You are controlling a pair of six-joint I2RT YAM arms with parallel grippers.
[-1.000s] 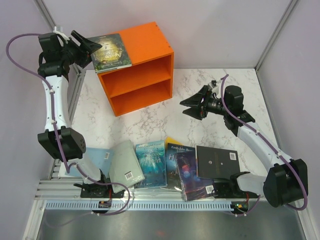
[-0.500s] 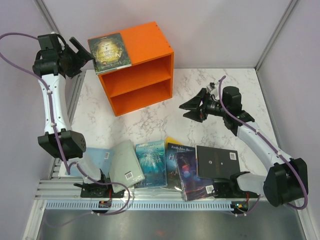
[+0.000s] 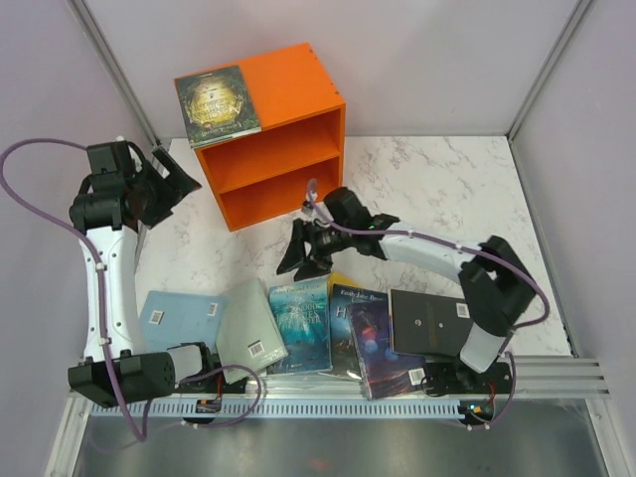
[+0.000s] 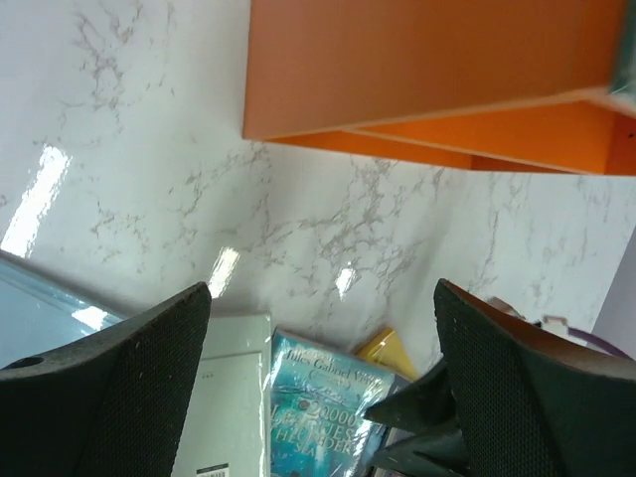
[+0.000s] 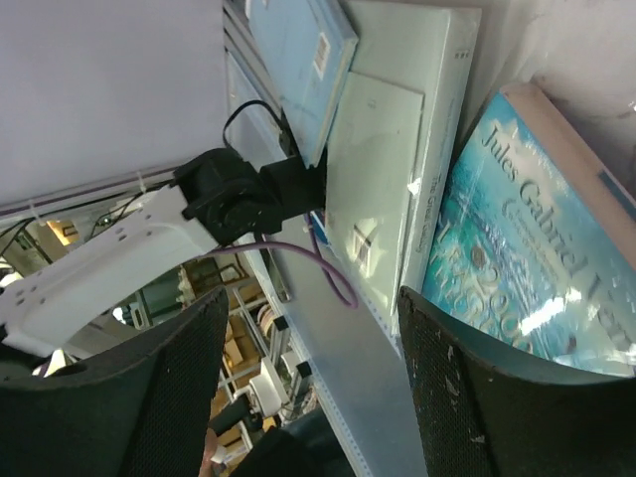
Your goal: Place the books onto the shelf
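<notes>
The left gripper [image 3: 171,187] gaped empty near the boxy orange wooden shelf [image 3: 288,79]. The right gripper [image 3: 301,260] gaped above a teal paperback [image 3: 301,326].

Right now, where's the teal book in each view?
Top external: teal book, front row, lower centre, third from the left.
Left wrist: bottom edge, centre, partly cut off.
Right wrist: right side, its title readable.
Shared landmark: the pale book lying right beside it, seen in all three views.
</notes>
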